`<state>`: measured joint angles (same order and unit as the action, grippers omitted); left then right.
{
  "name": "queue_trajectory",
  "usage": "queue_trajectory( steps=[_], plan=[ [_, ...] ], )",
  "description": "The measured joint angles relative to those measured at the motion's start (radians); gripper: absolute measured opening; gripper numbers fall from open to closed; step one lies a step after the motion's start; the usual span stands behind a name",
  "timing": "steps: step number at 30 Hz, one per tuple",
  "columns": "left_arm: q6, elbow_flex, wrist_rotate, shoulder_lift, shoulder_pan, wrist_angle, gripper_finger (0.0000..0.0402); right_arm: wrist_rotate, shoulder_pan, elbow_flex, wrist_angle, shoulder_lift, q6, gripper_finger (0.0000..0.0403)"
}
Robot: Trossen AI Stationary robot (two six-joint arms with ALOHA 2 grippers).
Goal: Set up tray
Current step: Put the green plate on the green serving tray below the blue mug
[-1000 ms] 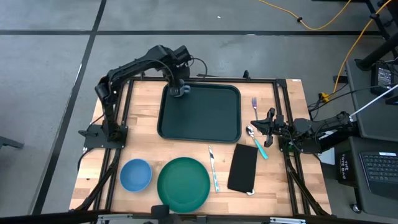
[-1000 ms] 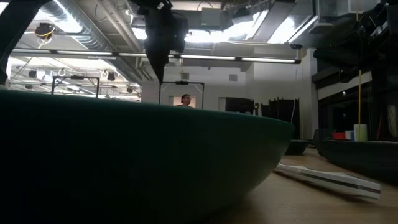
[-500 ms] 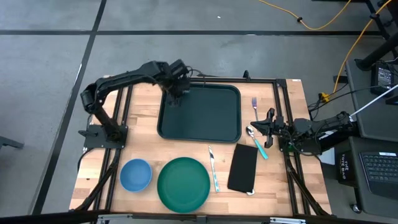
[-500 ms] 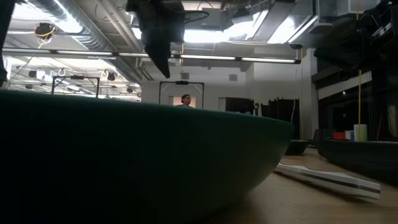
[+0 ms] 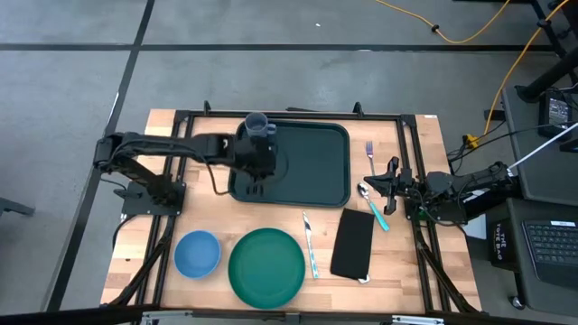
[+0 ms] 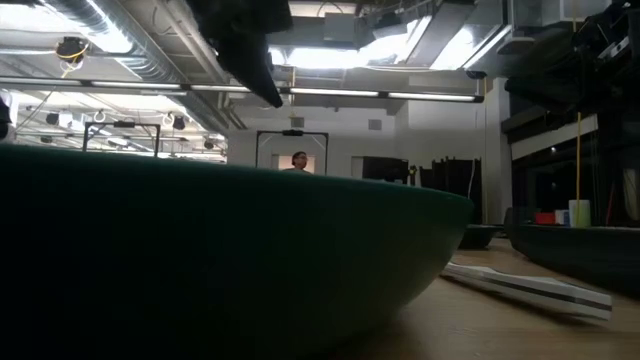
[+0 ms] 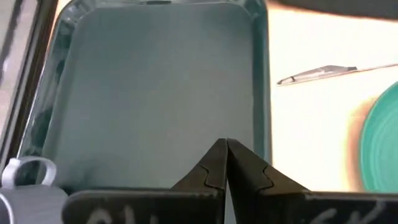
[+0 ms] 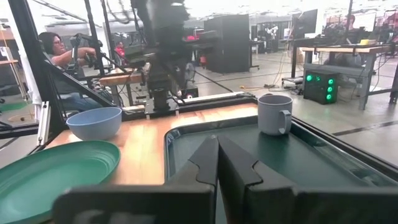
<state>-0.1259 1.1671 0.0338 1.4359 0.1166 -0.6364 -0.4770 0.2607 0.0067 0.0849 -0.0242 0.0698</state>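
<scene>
The dark green tray (image 5: 302, 167) lies flat on the wooden table at its far middle. A grey mug (image 5: 256, 124) stands upright in the tray's far left corner (image 8: 275, 114). My left gripper (image 5: 274, 162) hovers shut above the tray's left part, close to the mug, slanting down toward the table's right; in the left wrist view its fingertips (image 7: 225, 149) hold nothing. My right gripper (image 5: 374, 177) waits shut and level at the table's right edge, pointing at the tray (image 8: 217, 146).
Right of the tray lie a fork (image 5: 370, 149) and a teal-handled spoon (image 5: 374, 203). Along the near edge are a blue bowl (image 5: 197, 253), a round green plate (image 5: 265, 266), a knife (image 5: 310, 244) and a black napkin (image 5: 352, 242). A person sits beyond the table (image 8: 53, 46).
My left gripper has drawn back from the mug at the tray's far left corner toward the near edge and sunk a little. It has tipped from pointing straight down to slanting toward the table's right. The mug stays upright in its corner.
</scene>
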Motion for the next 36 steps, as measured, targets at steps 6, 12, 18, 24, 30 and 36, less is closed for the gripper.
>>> queue_trajectory(
  steps=[6,12,18,24,30,36],
  plan=[
    [0.040,0.000,0.026,0.011,-0.119,-0.002,0.0002,0.000,0.000,0.000,0.000,0.000,0.005,0.0010],
    [0.146,0.001,0.028,0.022,-0.210,0.000,0.0002,0.000,0.000,0.000,0.000,0.000,0.006,0.0010],
    [0.257,0.039,0.026,0.080,-0.270,-0.036,0.0001,0.000,0.000,0.000,0.000,0.000,0.004,0.0010],
    [0.323,0.166,0.026,0.194,-0.302,-0.168,0.0001,0.001,0.000,0.000,0.000,0.000,0.005,0.0010],
    [0.325,0.345,0.013,0.345,-0.331,-0.351,0.0002,0.000,0.000,0.000,0.000,0.000,0.004,0.0010],
    [0.325,0.470,-0.008,0.434,-0.387,-0.445,0.0002,0.000,0.000,0.000,0.000,0.000,0.034,0.0010]
  ],
)
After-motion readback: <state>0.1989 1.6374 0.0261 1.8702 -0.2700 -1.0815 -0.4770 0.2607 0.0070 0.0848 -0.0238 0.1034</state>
